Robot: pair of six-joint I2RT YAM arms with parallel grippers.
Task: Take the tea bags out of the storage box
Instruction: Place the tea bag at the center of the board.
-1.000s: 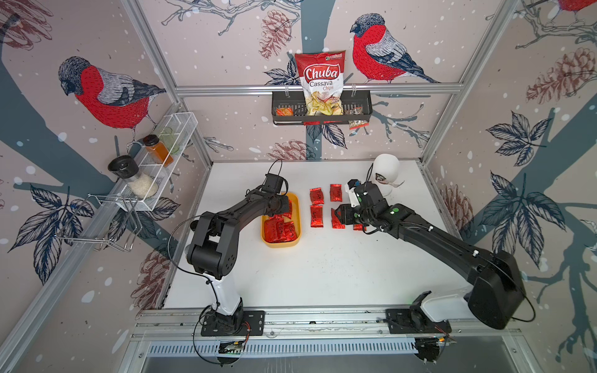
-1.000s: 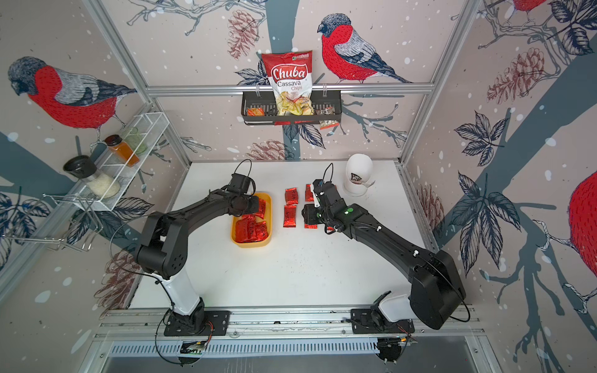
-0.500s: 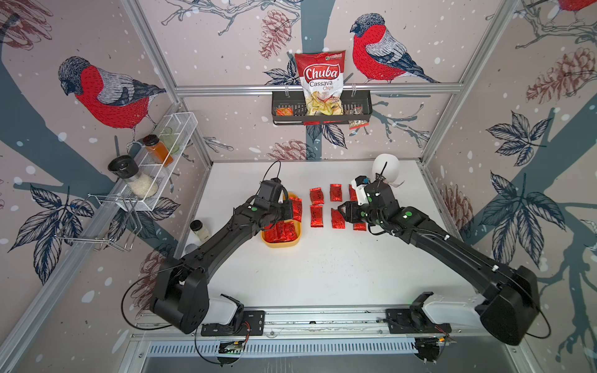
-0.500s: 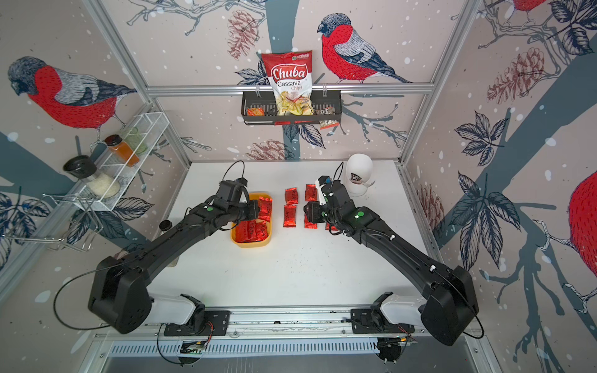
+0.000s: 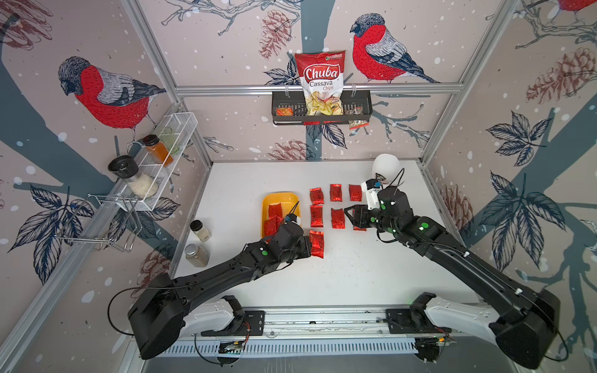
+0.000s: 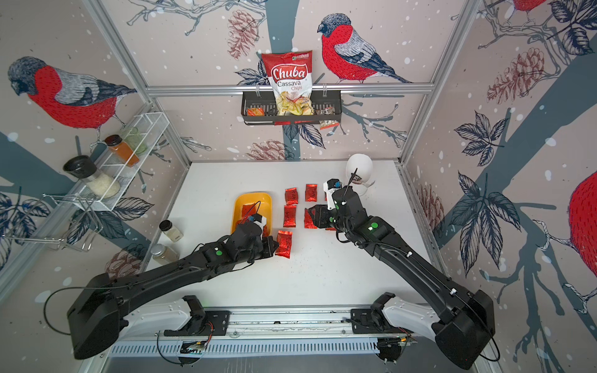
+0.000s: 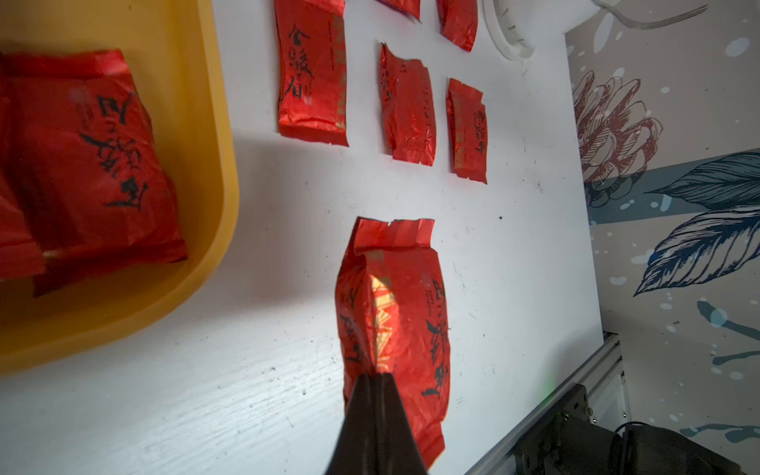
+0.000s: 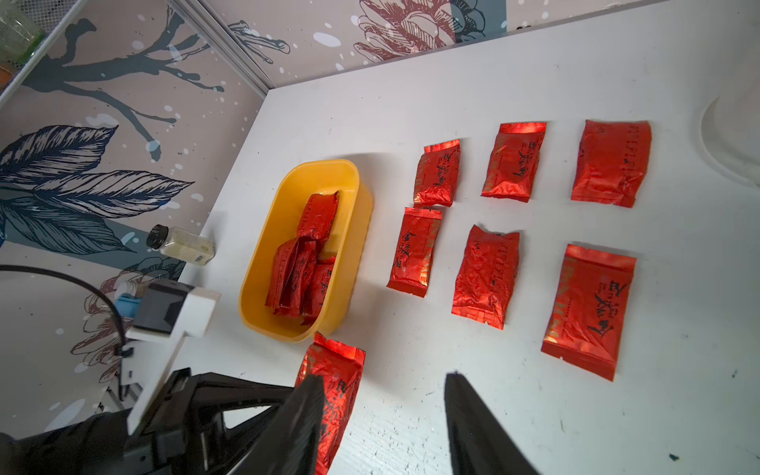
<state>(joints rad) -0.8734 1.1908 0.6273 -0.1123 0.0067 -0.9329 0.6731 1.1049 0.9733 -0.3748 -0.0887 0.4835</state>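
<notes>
Left pincer [image 7: 376, 376] is pressed together on the near end of one tea bag [image 7: 395, 312], outside the storage box [image 7: 205, 164]. The bag is low over the surface [image 5: 355, 274]; can't tell if it touches. Right pincer [image 8: 380, 384] is spread partway with nothing between the jaws, hovering over the surface.

Progress:
- Storage box sits just beside the left pincer, to its left and farther back. It holds a small overlapping pile of leftover bags [image 8: 304, 263], at least four. The overlap hides the exact count.
- Between the two pincers, six unloaded bags [image 5: 337, 218] lie flat in two rows of three, the two leftmost touching end to end. In both top views the right pincer partly covers the near right one.
- Counting the pinched bag, seven are out. My read: a bit over half done.
- Likely next: set this bag down just ahead of the left pincer to start a third row, then go back to the box.
- Risk: the foil is crinkly and the pile overlaps, so one pinch could lift two bags.

Surface and room:
- White, scuffed surface.
- Wire rack [image 5: 168, 145] with jars on the side wall, well left of the left pincer.
- Two spice jars [image 5: 200, 231] on the surface edge, left of that pincer.
- Black basket [image 5: 323, 111] with a Chuba chips bag [image 5: 321, 84] on the back wall, far beyond both pincers.
- White rounded vessel [image 5: 386, 164] just behind the right pincer.
- Bird-and-pinecone wallpaper, aluminium frame.
</notes>
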